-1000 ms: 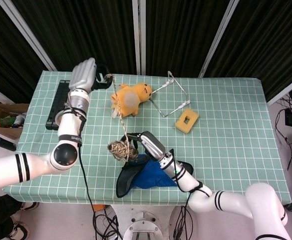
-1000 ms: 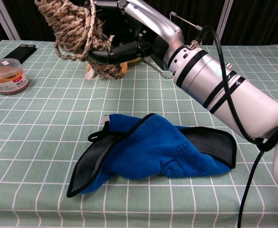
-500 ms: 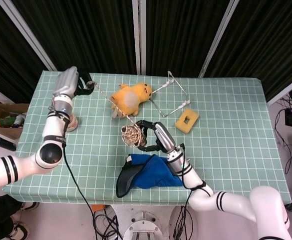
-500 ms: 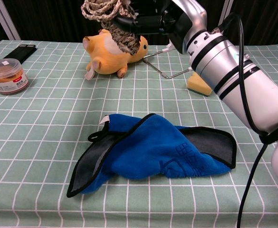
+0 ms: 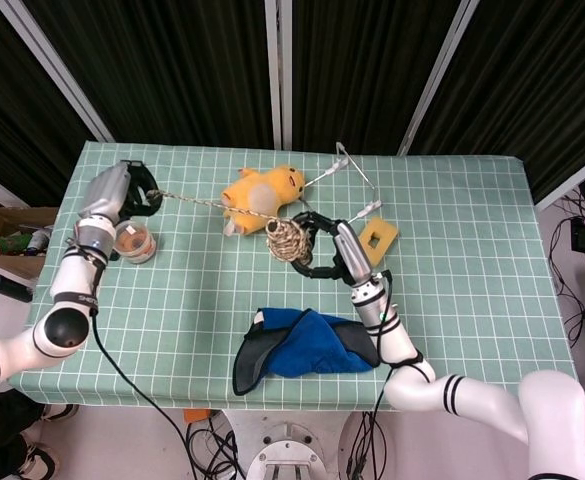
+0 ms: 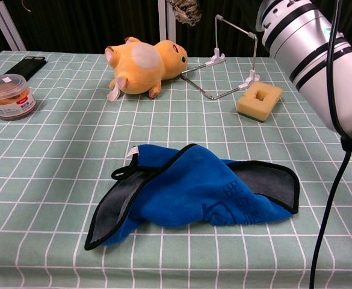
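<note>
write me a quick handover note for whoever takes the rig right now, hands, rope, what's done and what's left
Right hand holds the ball of twine lifted above the table, beside the yellow plush toy.
Left hand grips the loose end of the strand, which runs taut across to the ball, above the brown jar.
Done: one length is drawn out between the hands.
Left: most of the twine is wound on the ball; probably more is to be pulled off.
Blue cloth, sponge and wire stand lie untouched on the table.
</note>
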Available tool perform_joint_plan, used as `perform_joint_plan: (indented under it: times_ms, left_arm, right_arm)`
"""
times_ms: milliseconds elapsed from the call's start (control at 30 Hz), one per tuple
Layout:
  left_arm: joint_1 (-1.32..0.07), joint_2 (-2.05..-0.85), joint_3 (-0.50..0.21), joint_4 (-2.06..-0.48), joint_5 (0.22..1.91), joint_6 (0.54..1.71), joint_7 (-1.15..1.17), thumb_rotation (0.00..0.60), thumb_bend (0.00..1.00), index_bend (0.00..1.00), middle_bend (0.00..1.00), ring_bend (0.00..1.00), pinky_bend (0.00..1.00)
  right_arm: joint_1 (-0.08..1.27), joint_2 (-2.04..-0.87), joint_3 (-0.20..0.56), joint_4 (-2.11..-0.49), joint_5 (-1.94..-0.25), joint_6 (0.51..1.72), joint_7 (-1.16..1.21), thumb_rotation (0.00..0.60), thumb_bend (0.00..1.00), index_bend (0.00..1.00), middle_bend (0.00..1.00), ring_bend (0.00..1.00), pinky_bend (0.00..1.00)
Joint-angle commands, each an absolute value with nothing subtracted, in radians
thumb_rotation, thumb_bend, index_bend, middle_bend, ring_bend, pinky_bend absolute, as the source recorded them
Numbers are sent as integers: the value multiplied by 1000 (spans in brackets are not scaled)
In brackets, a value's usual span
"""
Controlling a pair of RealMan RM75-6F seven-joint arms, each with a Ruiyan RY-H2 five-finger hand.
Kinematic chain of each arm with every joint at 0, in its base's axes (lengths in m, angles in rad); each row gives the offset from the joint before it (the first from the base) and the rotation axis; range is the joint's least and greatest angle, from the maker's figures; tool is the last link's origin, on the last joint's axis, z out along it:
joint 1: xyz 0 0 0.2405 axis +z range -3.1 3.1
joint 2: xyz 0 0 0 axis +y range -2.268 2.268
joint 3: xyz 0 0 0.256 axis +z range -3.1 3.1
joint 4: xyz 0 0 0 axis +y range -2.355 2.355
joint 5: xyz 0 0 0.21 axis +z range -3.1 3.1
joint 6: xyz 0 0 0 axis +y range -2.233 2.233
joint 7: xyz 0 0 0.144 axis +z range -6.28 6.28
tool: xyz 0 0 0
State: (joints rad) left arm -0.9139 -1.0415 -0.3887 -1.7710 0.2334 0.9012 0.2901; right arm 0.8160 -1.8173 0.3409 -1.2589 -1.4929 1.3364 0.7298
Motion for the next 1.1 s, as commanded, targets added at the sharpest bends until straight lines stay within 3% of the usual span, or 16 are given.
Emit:
perform_joint_plan:
  times_ms: [33,367,667,1100]
  left_arm:
    - [-882,-1025,-367,-1801,283,878,257,600,533,733,599,570,701]
    - [-825,-988,-347,-1892,404,860,170,600,534,732,599,570,703]
    - [-766,-951,-329,-1997,565,942,139,600,534,732,599,570,704]
    - [-738,-939,-305,-2032,679,1029,158,600,533,733,599,570,705]
  right_arm:
    - [818,-1804,354,-1266,-1486,1334,724,600,746,781,580,563,723]
    - [803,-1782,374,-1268,-1457,1341,696,600,745,782,580,563,723]
    - [793,-1800,409,-1203,-1395,1333,713,600,753,782,579,563,723]
    - [825,-1847,462,-1065,-1303,1254,726,600,750,781,579,563,723]
